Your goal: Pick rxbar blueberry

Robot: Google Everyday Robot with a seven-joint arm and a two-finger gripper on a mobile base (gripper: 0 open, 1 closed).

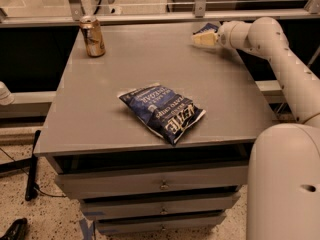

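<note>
The rxbar blueberry is a small dark navy wrapper at the far right of the grey table top. Only its upper edge shows, because my gripper hides the rest. My gripper is at the end of the white arm that reaches in from the right. It is low over the table, right in front of the bar and overlapping it. I cannot tell whether it touches the bar.
A large crinkled blue-and-white chip bag lies in the middle of the table. A tan drink can stands at the far left. A metal rail runs along the far edge. Drawers sit below the front edge.
</note>
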